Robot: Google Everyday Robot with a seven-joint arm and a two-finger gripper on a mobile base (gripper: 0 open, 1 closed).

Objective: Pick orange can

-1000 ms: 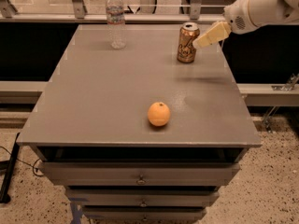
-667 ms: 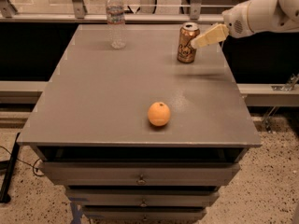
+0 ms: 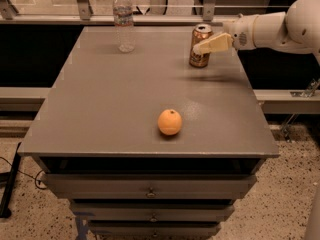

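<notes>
The orange can (image 3: 198, 59), copper-coloured with a silvery top, stands upright at the far right of the grey table (image 3: 125, 109). My gripper (image 3: 201, 47) reaches in from the right on a white arm (image 3: 280, 29) and sits level with the can's upper half, overlapping its right side in the camera view. I cannot tell whether it touches the can.
A clear plastic water bottle (image 3: 124, 20) stands at the far middle-left of the table. A round orange fruit (image 3: 169, 122) lies near the front middle. Drawers (image 3: 150, 189) sit under the tabletop. A rail and glass run behind the table.
My gripper has moved a little left toward the orange can and now overlaps its right side. The can, bottle and fruit have not moved.
</notes>
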